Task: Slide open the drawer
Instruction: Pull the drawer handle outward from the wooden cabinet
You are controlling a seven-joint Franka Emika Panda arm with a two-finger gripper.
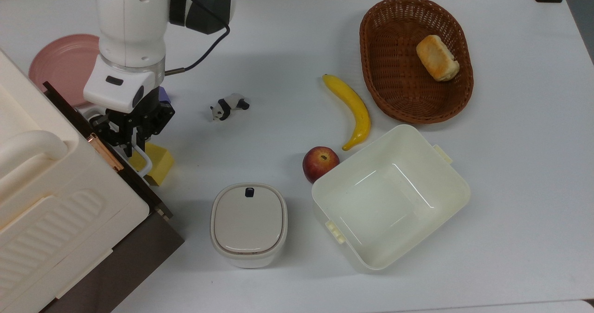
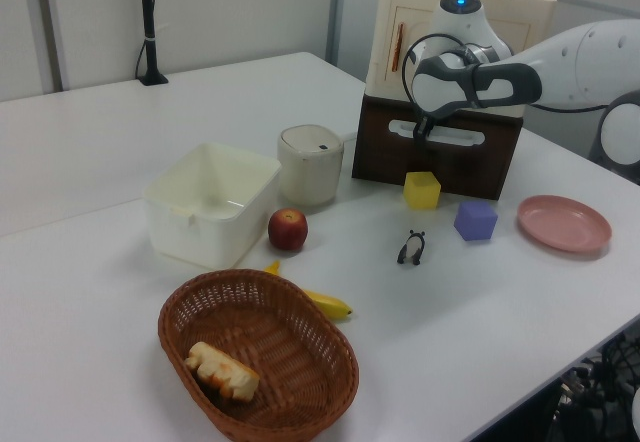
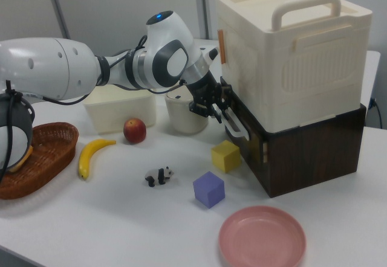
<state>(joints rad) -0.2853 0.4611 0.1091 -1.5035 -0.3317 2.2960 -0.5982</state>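
Note:
The drawer is the dark brown bottom part of a cabinet with a cream ribbed top, at the top view's left. Its front panel carries a white loop handle, and the panel stands slightly out from the cabinet. My gripper is shut on the upper end of that handle. In the left view the gripper sits at the handle's left end. In the right view the gripper grips the handle from the left.
A yellow cube lies right beside the handle, with a purple cube and a pink plate near the drawer front. Further off are a toy panda, a lidded canister, a cream tub, an apple, a banana and a wicker basket.

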